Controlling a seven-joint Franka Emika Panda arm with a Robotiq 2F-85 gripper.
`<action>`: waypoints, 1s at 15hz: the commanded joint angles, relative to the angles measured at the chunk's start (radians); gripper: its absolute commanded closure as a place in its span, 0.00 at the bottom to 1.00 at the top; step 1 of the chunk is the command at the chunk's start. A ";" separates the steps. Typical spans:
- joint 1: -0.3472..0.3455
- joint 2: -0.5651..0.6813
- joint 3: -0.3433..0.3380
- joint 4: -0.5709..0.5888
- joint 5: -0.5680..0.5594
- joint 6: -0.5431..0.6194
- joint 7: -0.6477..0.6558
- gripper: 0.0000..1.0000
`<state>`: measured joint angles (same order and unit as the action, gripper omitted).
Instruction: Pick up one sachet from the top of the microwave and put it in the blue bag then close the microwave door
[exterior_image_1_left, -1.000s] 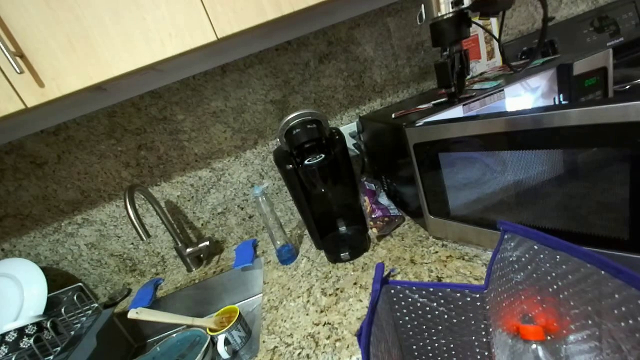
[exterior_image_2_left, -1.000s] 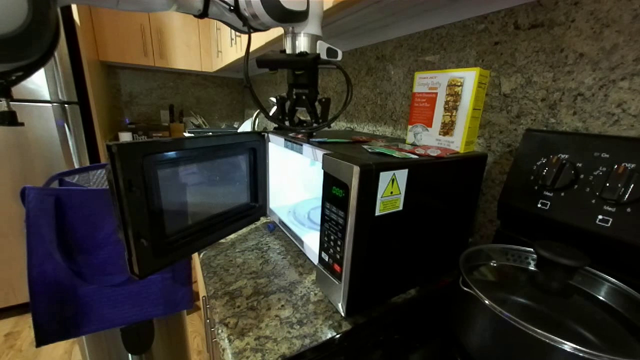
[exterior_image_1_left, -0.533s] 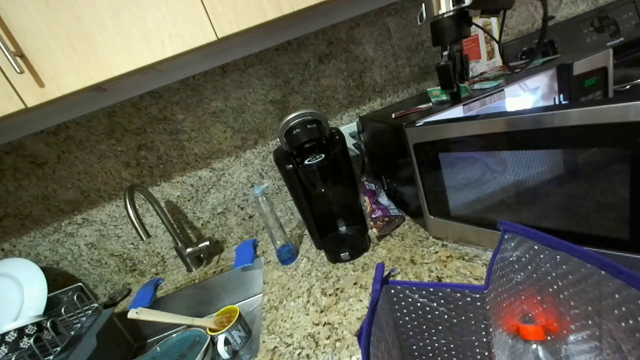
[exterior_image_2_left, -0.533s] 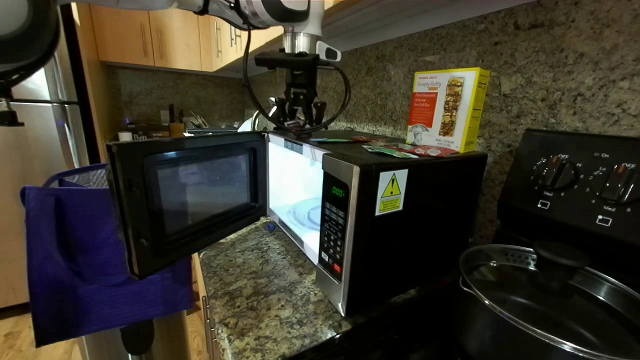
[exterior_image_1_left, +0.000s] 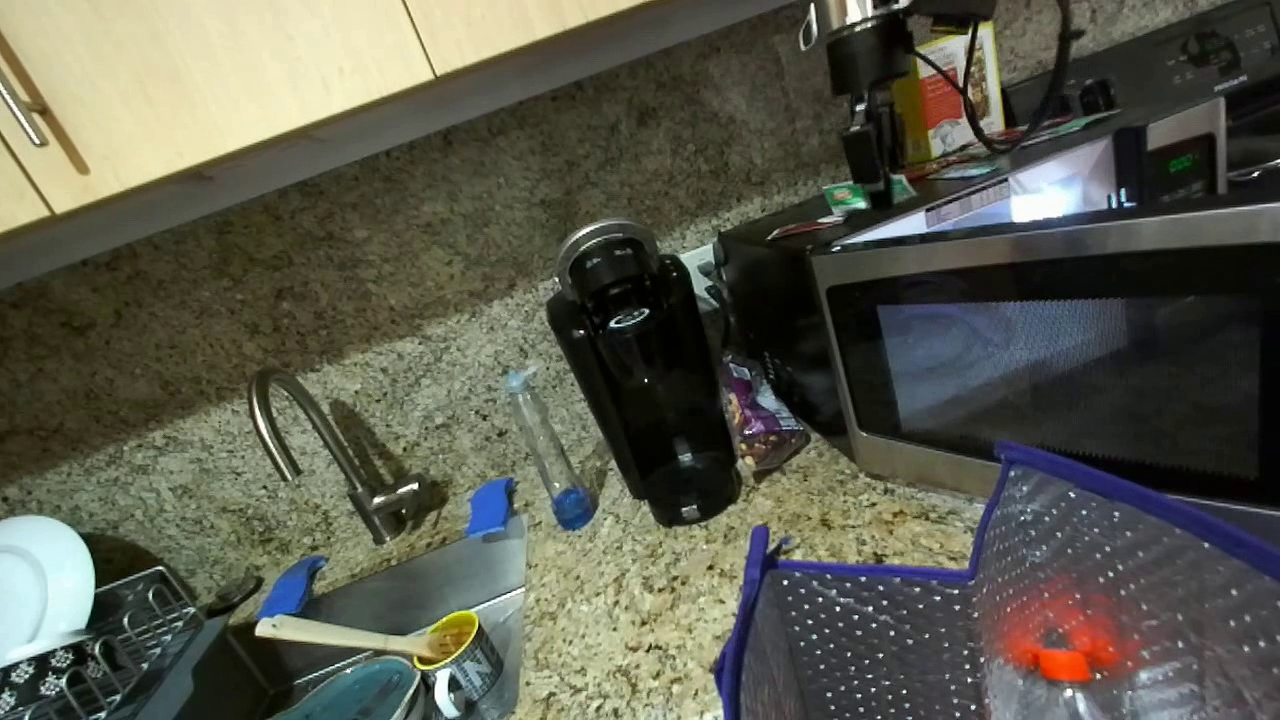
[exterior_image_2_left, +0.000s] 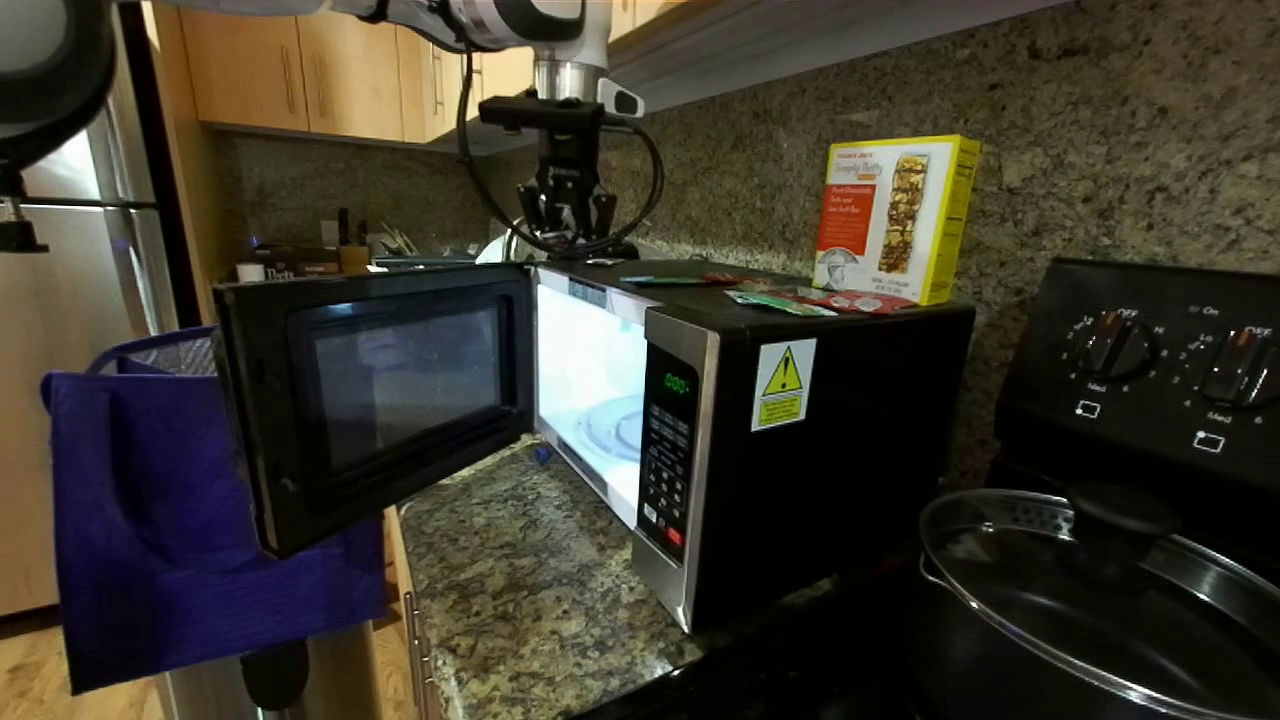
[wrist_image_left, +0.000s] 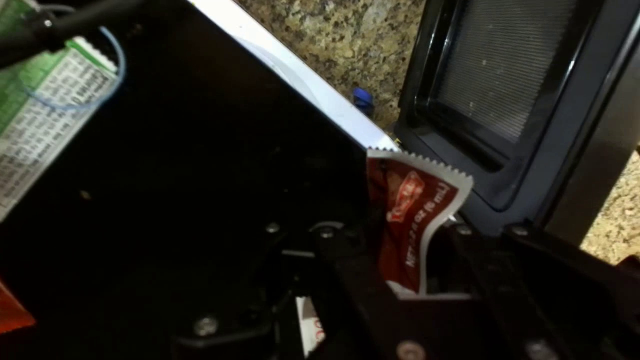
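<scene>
My gripper (exterior_image_1_left: 876, 180) is shut on a sachet, just above the top of the microwave (exterior_image_2_left: 830, 480). In an exterior view green parts of the held sachet (exterior_image_1_left: 847, 197) stick out on both sides of the fingers. In the wrist view its face (wrist_image_left: 410, 215) is dark red with white edges. The gripper (exterior_image_2_left: 567, 225) is partly hidden by its cable. The microwave door (exterior_image_2_left: 250, 400) stands open and also shows in the wrist view (wrist_image_left: 500, 65). The blue bag (exterior_image_2_left: 190, 520) hangs behind the door; its wide mouth (exterior_image_1_left: 870, 575) faces up in an exterior view.
Green sachets (exterior_image_2_left: 785, 303), red sachets (exterior_image_2_left: 865, 302) and an upright yellow box (exterior_image_2_left: 945, 220) are on the microwave. A red sachet (exterior_image_1_left: 805, 228) lies near the gripper. The coffee maker (exterior_image_1_left: 650, 400) stands beside the microwave. An orange-topped bottle (exterior_image_1_left: 1062, 663) shows in the bag. A pot (exterior_image_2_left: 1100, 600) sits on the stove.
The gripper has closed on a sachet and lifted it slightly; its green side came into view. The gripper then moved a little left in both exterior views, away from the yellow box.
</scene>
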<state>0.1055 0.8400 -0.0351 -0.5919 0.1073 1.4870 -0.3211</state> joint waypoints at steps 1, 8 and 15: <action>0.046 -0.035 0.000 -0.035 -0.017 -0.006 -0.012 0.92; 0.131 -0.138 -0.025 -0.094 -0.088 -0.028 -0.076 0.93; 0.161 -0.237 -0.004 -0.326 -0.122 -0.049 -0.302 0.93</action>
<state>0.2623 0.6878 -0.0567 -0.7321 -0.0049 1.4200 -0.5101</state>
